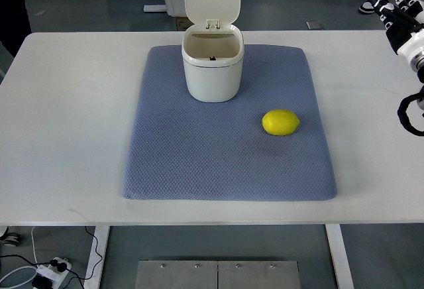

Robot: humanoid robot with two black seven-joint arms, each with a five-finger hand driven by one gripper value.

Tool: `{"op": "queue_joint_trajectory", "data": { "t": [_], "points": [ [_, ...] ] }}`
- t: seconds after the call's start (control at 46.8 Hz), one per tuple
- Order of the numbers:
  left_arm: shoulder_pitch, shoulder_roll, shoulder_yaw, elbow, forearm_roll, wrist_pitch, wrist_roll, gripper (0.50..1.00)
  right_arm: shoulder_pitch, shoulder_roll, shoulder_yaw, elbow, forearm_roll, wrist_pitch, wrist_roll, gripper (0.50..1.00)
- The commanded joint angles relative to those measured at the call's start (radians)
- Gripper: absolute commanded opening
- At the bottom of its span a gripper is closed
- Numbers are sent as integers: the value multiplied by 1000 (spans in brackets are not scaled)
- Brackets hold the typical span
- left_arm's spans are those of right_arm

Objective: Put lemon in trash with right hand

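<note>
White and smooth, the bench (66,136) carries a quilted blue-grey mat (218,163). On it lies the oval yellow lemon (281,122), near a rounded white trash bin (212,70) with lid raised. Right hand (401,10) shows at the top right edge; whether its fingers are apart or together cannot be told.

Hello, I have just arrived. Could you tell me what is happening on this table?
Nothing is being handled at this moment. A lemon lies on a blue mat, to the right of a small white trash bin whose lid is open. The robot's right arm shows at the right edge of the picture, well away from the lemon. The lemon is not yet in the bin, and the left arm is not visible.
</note>
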Motion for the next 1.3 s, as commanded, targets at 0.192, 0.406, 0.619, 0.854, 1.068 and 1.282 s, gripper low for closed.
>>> {"op": "queue_joint_trajectory", "data": {
  "t": [0.192,0.406,0.619,0.854,1.068,1.282],
  "points": [
    [0,0,-1,0,0,2,0,1000,-8,-3,2,-29,0,-7,0,1000],
    [0,0,-1,0,0,2,0,1000,80,17,9,-193,3,-11,6,1000],
    [0,0,-1,0,0,2,0,1000,100,34,-3,-224,2,-14,-7,1000],
    [0,0,-1,0,0,2,0,1000,98,34,0,-244,2,-17,-6,1000],
    [0,0,-1,0,0,2,0,1000,89,34,-4,-233,-1,-2,5,1000],
    [0,0,-1,0,0,2,0,1000,37,3,-76,-95,-63,19,84,1000]
  ]
}}
